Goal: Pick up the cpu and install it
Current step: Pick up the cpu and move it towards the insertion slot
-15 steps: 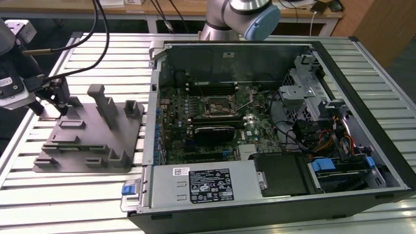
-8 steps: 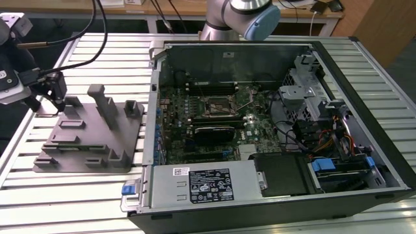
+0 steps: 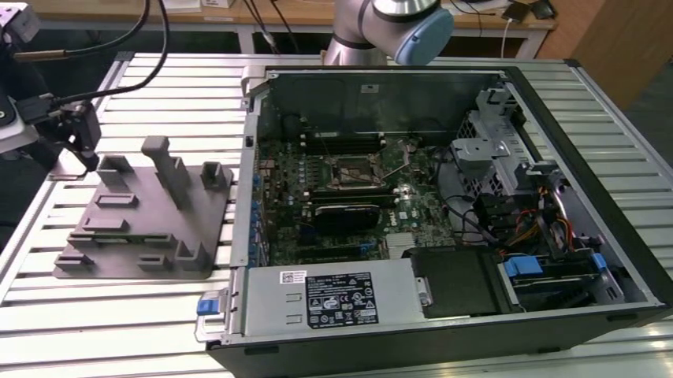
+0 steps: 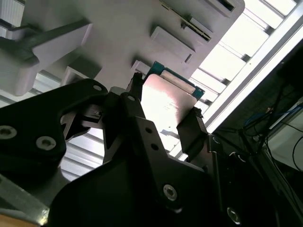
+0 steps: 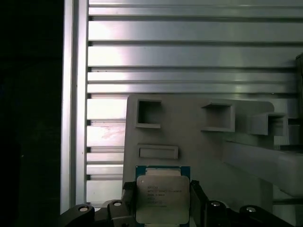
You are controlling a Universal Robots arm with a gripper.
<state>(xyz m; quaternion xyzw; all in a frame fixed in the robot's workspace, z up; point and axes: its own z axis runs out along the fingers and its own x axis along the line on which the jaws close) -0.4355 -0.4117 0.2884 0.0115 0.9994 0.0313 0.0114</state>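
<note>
The cpu [image 5: 162, 198] is a flat square chip with a silvery top plate and a thin green rim. It sits between the two black fingers of my gripper [image 5: 162, 191], one finger against each side edge. The second wrist view shows the same grip, with the cpu [image 4: 168, 99] pinched by the gripper [image 4: 165, 108] just above the grey fixture [image 4: 118, 33]. In the exterior view the gripper [image 3: 87, 157] hangs over the far corner of the grey fixture [image 3: 147, 220] on that view's left. The dark socket frame [image 3: 352, 173] lies open on the motherboard inside the computer case [image 3: 589, 213].
The grey fixture carries several upright posts [image 3: 158, 165] and pockets. A black block [image 3: 347, 213] sits just below the socket. Cables [image 3: 537, 220] and a drive cage crowd the case on the exterior view's right. The slatted aluminium table [image 3: 116, 315] surrounds everything.
</note>
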